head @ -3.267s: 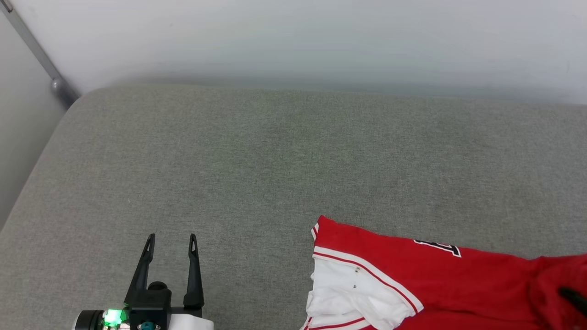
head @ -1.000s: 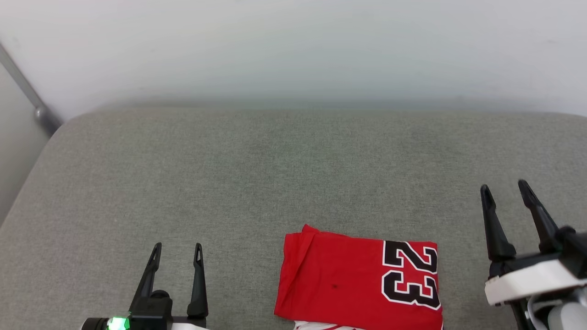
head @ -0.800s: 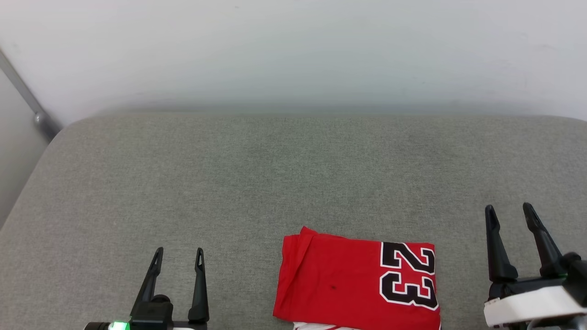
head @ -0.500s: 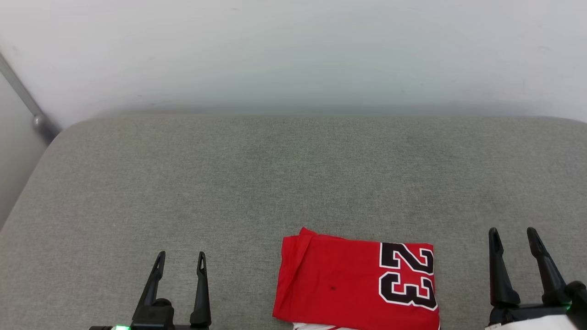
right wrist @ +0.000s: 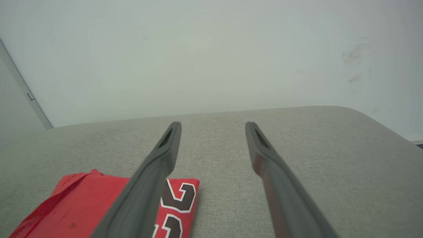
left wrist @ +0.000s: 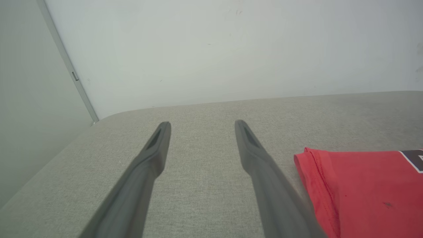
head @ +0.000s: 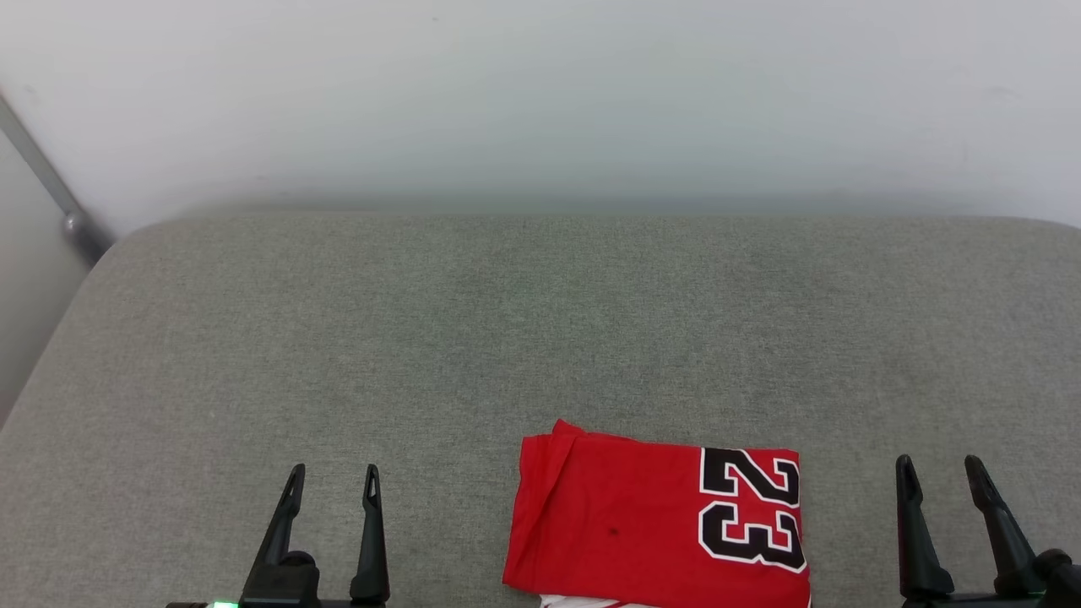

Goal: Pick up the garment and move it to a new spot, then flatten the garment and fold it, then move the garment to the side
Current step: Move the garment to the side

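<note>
Right pincer (head: 939, 463) withdrawn toward near edge, apart; left pincer (head: 334, 470) apart; folded garment (head: 625, 532) between, cushion (head: 507, 338) beyond.

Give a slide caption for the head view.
Folded red garment on grey cushion, left gripper and right gripper open beside it.

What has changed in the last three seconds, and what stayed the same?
The right hand drew back toward the robot, open and empty. The shirt, partly spread three seconds ago, now lies folded, 23 up. The left hand has stayed open, hardly moving.
</note>
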Robot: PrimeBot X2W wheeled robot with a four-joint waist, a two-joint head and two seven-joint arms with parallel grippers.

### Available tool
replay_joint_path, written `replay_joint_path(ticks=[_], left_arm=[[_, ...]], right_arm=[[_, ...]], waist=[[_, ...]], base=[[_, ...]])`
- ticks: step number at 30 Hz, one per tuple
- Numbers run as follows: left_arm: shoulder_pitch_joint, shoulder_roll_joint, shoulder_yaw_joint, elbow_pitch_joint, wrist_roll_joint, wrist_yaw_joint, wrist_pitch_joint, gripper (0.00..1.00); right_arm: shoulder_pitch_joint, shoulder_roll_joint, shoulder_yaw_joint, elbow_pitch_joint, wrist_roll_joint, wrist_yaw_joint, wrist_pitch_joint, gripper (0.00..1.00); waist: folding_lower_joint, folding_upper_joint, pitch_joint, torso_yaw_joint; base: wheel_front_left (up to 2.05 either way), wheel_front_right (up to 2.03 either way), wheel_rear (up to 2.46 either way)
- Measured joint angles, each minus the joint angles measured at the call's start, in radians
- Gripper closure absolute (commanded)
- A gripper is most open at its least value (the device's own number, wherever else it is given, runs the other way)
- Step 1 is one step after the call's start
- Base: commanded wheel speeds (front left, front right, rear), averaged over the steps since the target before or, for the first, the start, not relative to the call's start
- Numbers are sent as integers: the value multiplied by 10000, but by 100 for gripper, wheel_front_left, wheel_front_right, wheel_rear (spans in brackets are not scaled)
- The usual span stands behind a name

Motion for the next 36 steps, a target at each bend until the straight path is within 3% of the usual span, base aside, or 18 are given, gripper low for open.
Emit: replay_joint_path(ticks=[7,13,17,26,32,36], left_arm=[[1,-29,71,6,0,-17,0,0],[-33,-54,82,8,13,-86,0,0],[-97,-73,109,-4,15,-86,-2,0],[-400,-121,211,-19,19,-104,0,0],[-689,-157,203,-109,27,-176,-2,0],[-901,-180,163,-192,29,-192,0,0]], right_arm=[[-767,-127,-36,-274,-96,0,0,0],[-2436,-1415,244,-894,29,0,631,0],[-3281,-2560,1032,-1151,633,0,2736,0],[-4079,-5221,2692,-1262,4376,0,9223,0],[-4058,-6029,2959,-1143,6307,0,11923,0],[-3902,-5896,2895,-813,7078,0,12723,0]], waist=[[0,0,63,-3],[0,0,248,-25],[0,0,409,-22],[0,0,798,0],[0,0,1173,66],[1,0,1535,146]], base=[[0,0,0],[0,0,0],[0,0,0],[0,0,0],[0,0,0],[0,0,0]])
